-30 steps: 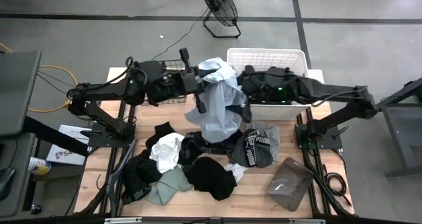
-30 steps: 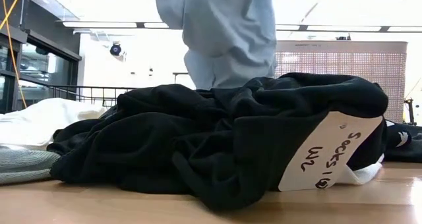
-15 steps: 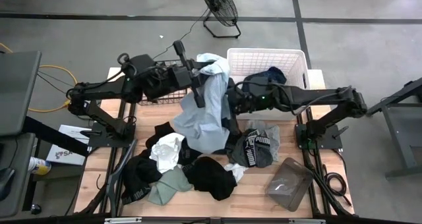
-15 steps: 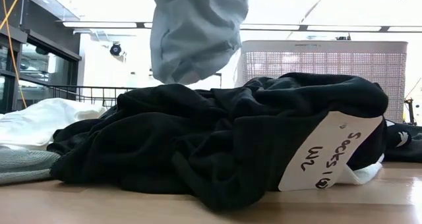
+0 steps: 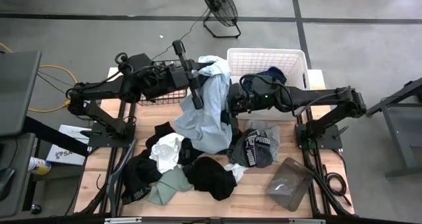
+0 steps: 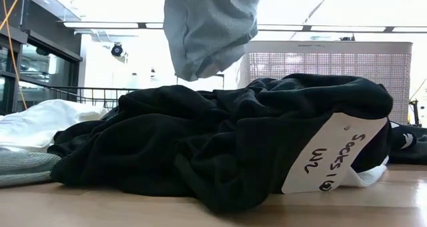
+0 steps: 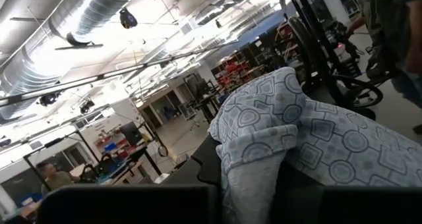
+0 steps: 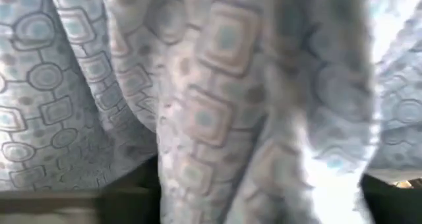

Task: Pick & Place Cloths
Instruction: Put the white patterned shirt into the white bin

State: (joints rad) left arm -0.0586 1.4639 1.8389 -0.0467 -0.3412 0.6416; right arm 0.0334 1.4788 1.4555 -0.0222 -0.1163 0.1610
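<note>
Item: pale blue patterned garment (image 5: 210, 109), which I have hanging above the table's cloth pile (image 5: 191, 165), clamped at its top in my left gripper (image 5: 198, 71). Right gripper (image 5: 227, 104) against the fabric's side; I cannot tell its finger state. White laundry basket (image 5: 267, 59) just behind.

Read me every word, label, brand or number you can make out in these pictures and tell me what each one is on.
"Socks 1" with "W2" under it: handwritten on the white tag on the black cloth, low view.
"PUMA": white print on the grey cloth, high view.
White card beside the table: print too small to read.
</note>
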